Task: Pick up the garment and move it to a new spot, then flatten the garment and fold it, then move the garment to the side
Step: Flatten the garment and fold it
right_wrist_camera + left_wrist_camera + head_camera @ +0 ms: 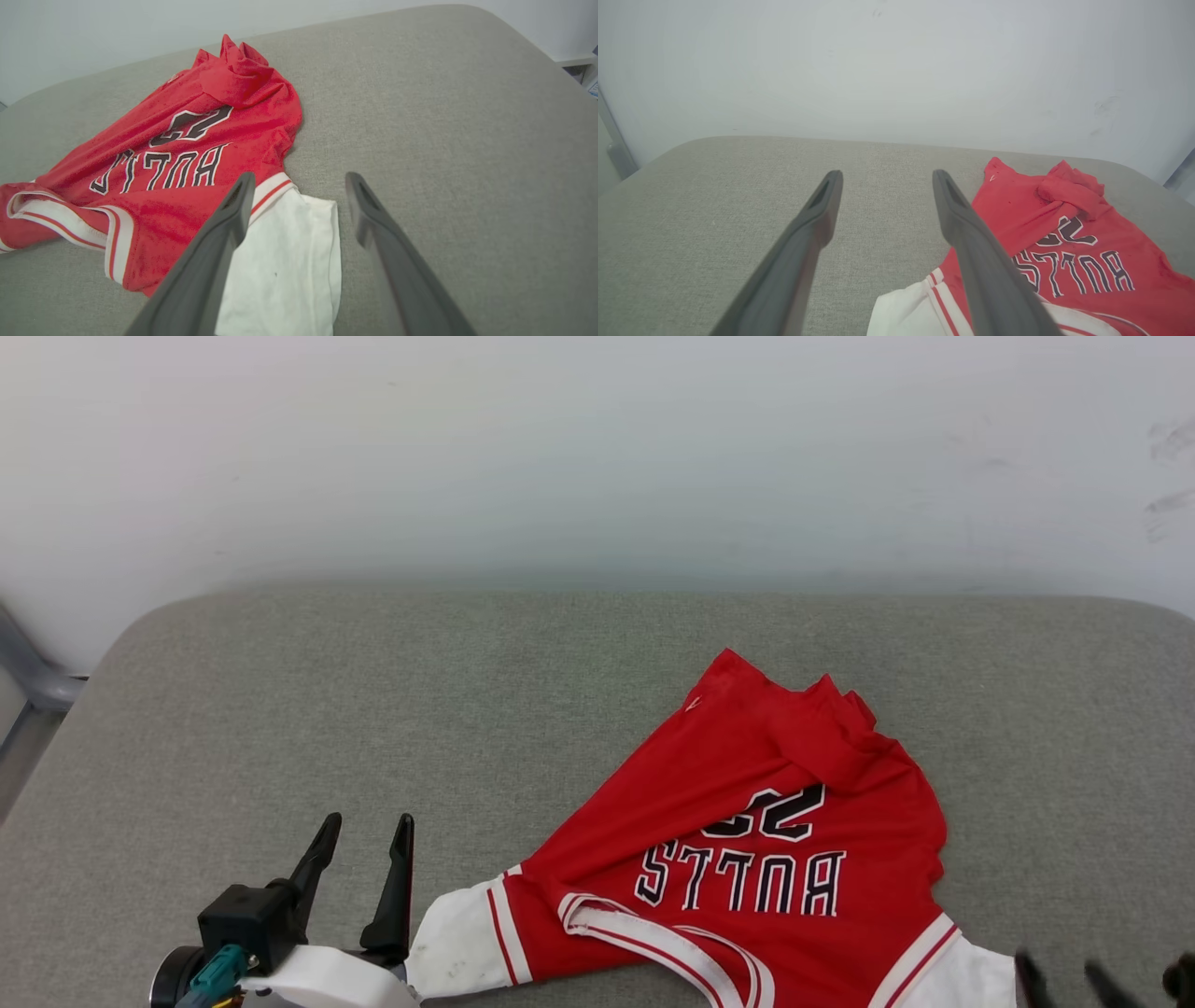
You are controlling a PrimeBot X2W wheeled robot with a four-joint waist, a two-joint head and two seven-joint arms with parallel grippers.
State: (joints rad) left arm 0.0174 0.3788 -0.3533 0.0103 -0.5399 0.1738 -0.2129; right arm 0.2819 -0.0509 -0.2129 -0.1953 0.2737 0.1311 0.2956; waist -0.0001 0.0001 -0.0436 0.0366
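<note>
Grey woven cushion (373, 709) bears crumpled red jersey garment (747, 784); sleeves white.

One garment (747, 840), one left end effector (369, 823), one right end effector (300, 178), one grey cushion (373, 691).

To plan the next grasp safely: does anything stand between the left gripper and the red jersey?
Nothing visible does. The open left gripper is just left of the white sleeve of the garment, with only bare grey surface between them.
</note>
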